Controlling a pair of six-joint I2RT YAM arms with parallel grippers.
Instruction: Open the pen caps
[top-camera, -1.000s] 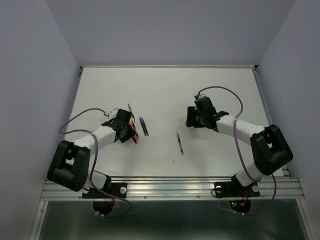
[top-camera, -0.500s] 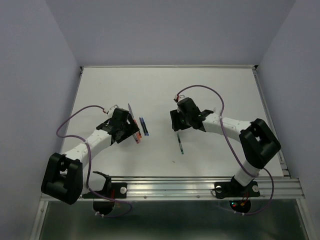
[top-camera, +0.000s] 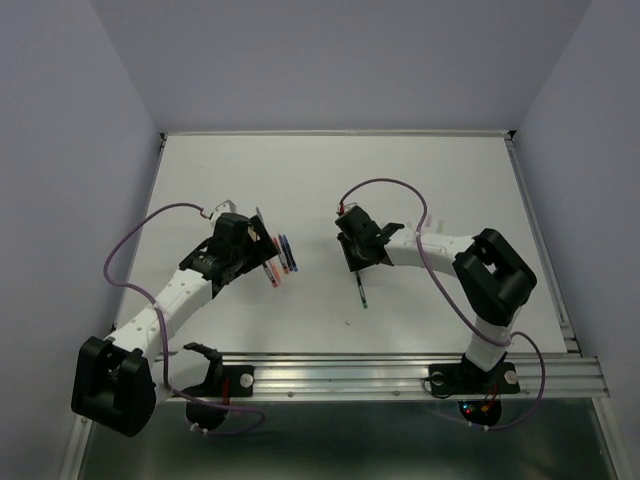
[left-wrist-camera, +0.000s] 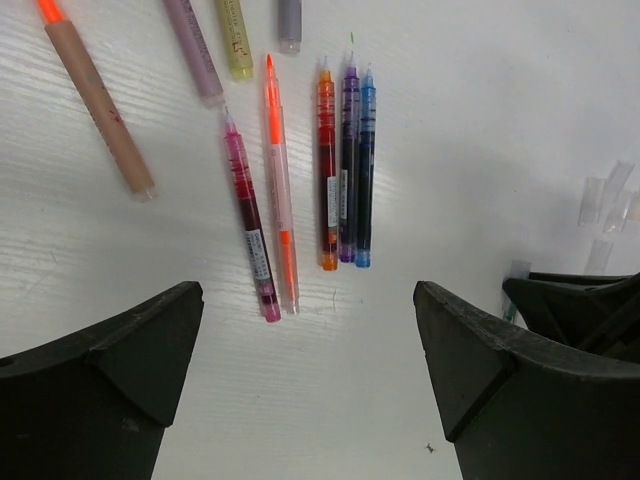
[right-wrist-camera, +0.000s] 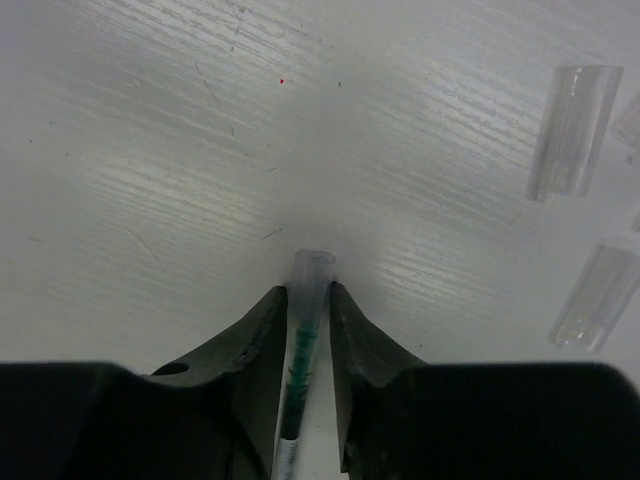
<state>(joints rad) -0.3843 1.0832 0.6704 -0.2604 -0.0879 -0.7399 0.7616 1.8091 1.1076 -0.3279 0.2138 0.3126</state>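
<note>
Inside right tool (right-wrist-camera: 307, 290), green pen (right-wrist-camera: 302, 345) mostly visible

Robot lab: plain grey walls (top-camera: 60, 150) box in a white table (top-camera: 330, 180).

Table (left-wrist-camera: 500, 100): white, faintly streaked. Magenta pen (left-wrist-camera: 250, 225), neon-orange pen (left-wrist-camera: 280, 190), dark-orange pen (left-wrist-camera: 327, 170), purple pen (left-wrist-camera: 349, 165), blue pen (left-wrist-camera: 365, 170): translucent barrels. Green pen (right-wrist-camera: 298, 370): clear cap (right-wrist-camera: 313, 270).
</note>
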